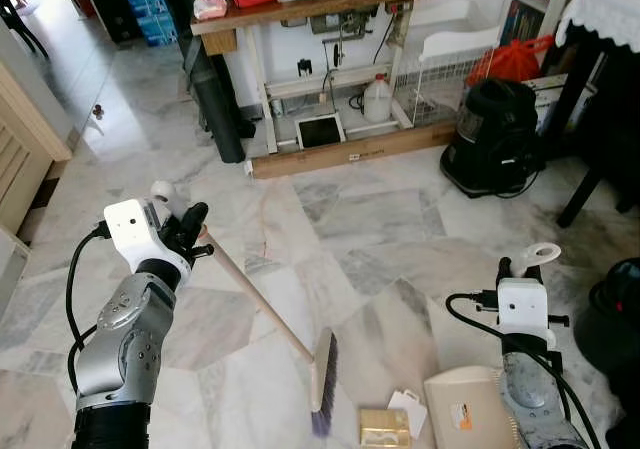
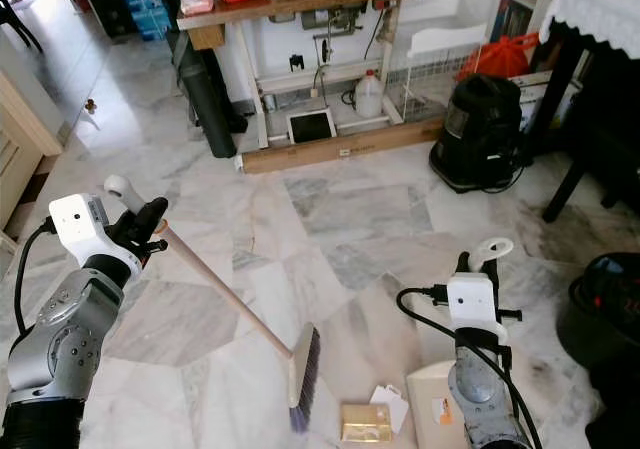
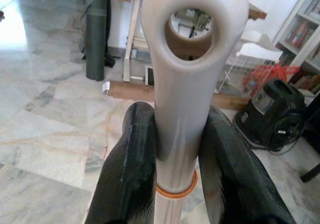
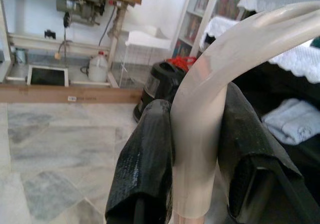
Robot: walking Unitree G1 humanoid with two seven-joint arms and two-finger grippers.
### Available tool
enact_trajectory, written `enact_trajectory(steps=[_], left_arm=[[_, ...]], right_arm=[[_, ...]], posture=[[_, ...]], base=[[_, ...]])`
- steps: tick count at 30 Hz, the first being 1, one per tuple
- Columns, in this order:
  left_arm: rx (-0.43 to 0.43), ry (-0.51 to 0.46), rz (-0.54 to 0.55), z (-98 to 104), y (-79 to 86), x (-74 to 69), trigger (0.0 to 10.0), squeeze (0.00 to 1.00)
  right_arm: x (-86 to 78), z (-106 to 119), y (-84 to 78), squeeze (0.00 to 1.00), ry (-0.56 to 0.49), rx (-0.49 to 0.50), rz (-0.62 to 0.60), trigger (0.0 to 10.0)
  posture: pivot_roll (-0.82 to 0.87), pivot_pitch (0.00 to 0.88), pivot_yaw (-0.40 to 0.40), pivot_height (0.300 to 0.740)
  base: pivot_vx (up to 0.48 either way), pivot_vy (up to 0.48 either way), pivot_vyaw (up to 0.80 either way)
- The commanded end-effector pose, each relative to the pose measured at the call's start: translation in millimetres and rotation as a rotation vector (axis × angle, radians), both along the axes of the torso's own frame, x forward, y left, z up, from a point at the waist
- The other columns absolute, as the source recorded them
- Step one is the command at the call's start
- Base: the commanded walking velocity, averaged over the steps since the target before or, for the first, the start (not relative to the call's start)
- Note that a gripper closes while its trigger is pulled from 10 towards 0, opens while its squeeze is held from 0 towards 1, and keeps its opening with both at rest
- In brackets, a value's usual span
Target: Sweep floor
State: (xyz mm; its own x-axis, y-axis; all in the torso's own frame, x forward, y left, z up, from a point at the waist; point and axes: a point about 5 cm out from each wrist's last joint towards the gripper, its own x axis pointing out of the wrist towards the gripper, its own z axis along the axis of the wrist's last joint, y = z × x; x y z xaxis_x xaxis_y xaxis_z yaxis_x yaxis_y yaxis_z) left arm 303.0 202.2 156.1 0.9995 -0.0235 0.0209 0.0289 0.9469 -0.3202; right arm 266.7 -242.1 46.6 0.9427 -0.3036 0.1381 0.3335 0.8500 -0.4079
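Fingers (image 3: 135, 169) of the left gripper (image 1: 190, 231) clamped the broom (image 1: 270, 314) handle's top, its bristles resting on the marble floor (image 1: 380, 229) beside paper scraps (image 1: 395, 421), while the right gripper (image 4: 195, 159) clasped the dustpan (image 1: 470, 409) handle.

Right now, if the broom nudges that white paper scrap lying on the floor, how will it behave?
The white paper scrap looks thin and flat, so it probably slides or flutters easily. On polished marble floor it may skid past the broom bristles rather than gather.
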Motion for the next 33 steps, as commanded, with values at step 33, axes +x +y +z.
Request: enact_trajectory(steps=[33], left_arm=[[0.056,0.127,-0.073,-60.3,-44.5,9.7,10.0,0.0]], right_arm=[[-19.7,0.6,5.6,0.0,-0.012,-0.038,0.041,10.0]], posture=[[0.05,0.183,0.116,0.74]], base=[[0.0,0.0,0.0]])
